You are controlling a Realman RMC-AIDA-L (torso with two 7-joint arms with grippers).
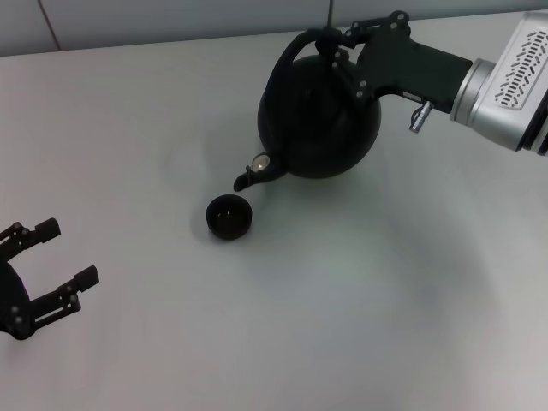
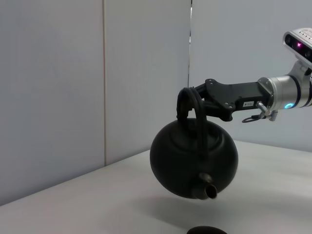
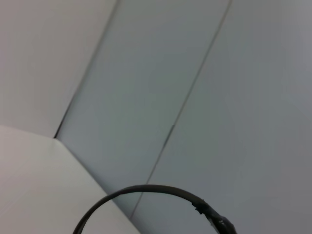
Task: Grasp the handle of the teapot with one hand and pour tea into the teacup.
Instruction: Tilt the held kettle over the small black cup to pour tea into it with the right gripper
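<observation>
In the head view, your right gripper (image 1: 336,41) clamps the handle (image 1: 295,50) at upper centre, tilting the teapot (image 1: 321,120) spout-down just above the teacup (image 1: 229,216); your left gripper (image 1: 53,261) rests spread wide at lower left. In the left wrist view, the teapot (image 2: 194,158) hangs at centre above the teacup (image 2: 206,230) at the bottom edge. In the right wrist view, only the handle (image 3: 146,192) arcs along the bottom.
</observation>
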